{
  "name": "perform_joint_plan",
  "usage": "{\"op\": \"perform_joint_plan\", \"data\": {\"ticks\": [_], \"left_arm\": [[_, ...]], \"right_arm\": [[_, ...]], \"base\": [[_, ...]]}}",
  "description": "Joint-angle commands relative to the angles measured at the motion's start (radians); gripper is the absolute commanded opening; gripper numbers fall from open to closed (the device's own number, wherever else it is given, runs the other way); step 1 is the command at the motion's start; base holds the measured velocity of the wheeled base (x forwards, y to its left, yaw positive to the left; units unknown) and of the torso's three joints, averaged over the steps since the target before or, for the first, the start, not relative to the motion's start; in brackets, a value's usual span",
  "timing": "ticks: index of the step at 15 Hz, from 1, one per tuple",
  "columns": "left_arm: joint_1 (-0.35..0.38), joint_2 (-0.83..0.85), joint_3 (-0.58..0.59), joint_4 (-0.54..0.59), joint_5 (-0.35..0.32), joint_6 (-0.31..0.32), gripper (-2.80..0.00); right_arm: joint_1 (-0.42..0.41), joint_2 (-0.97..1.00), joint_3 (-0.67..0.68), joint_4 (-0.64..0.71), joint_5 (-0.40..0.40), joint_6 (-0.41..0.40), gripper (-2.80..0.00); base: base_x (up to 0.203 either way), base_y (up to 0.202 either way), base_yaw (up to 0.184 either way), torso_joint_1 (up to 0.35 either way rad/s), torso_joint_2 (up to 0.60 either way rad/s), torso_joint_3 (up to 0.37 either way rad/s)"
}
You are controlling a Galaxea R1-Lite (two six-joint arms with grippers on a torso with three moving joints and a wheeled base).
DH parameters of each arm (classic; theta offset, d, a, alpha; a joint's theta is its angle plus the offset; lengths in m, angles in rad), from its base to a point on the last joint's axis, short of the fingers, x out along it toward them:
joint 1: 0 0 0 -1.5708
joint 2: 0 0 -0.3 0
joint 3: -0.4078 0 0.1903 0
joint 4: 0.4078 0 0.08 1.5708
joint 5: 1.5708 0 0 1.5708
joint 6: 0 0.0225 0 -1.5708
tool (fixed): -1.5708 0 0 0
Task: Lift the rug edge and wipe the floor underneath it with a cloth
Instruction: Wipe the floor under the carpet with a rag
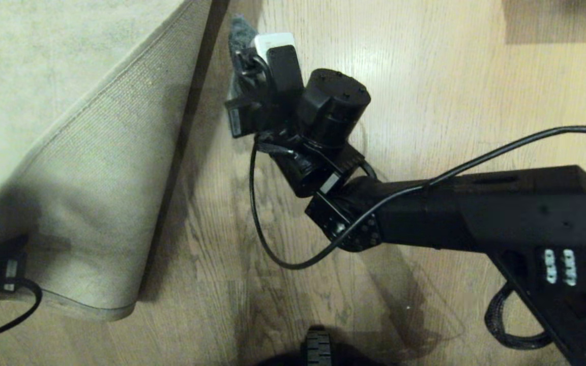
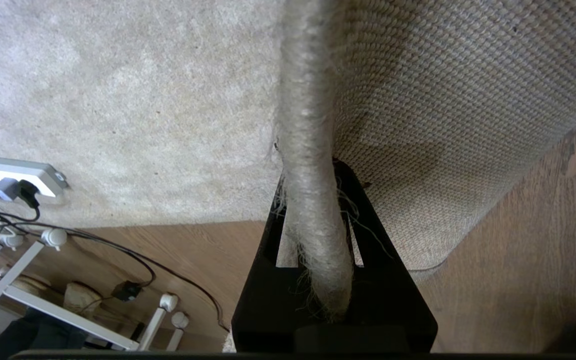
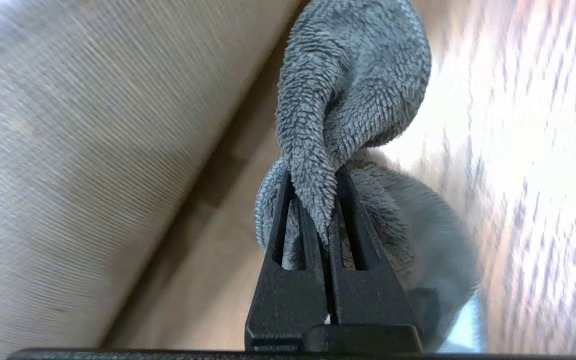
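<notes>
The right pincer is clamped on a twisted fold of the cloth, a fuzzy grey terry bunch hanging past its tips towards the floor. The left pincer is pinched narrow on the rug edge, a thick frayed border, holding it raised so the coarse woven tan backing faces outward just beside the cloth. Lifting looks done; wiping appears under way or about to begin, on glossy wood-grain planks. A white power strip lies on the pile beyond the left pincer.
</notes>
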Motion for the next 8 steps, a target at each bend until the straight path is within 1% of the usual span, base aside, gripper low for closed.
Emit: {"op": "perform_joint_plan", "data": {"ticks": [1, 4, 6, 8], "left_arm": [[0.001, -0.01, 0.002, -0.003, -0.001, 0.002, -2.8], [0.002, -0.016, 0.008, -0.003, -0.001, 0.002, -2.8], [0.002, -0.016, 0.01, -0.001, -0.001, 0.0, -2.8], [0.002, -0.015, 0.009, -0.003, -0.001, 0.0, -2.8]], "right_arm": [[0.023, -0.027, -0.001, -0.003, -0.002, -0.006, -2.8], [0.043, -0.024, 0.017, -0.019, -0.028, -0.012, -2.8], [0.058, -0.014, 0.069, -0.044, -0.034, -0.012, -2.8], [0.081, 0.008, 0.134, -0.1, -0.034, -0.012, -2.8]], "base": [[0.0, 0.0, 0.0, 0.0, 0.0, 0.0], [0.0, 0.0, 0.0, 0.0, 0.0, 0.0], [0.0, 0.0, 0.0, 0.0, 0.0, 0.0], [0.0, 0.0, 0.0, 0.0, 0.0, 0.0]]}}
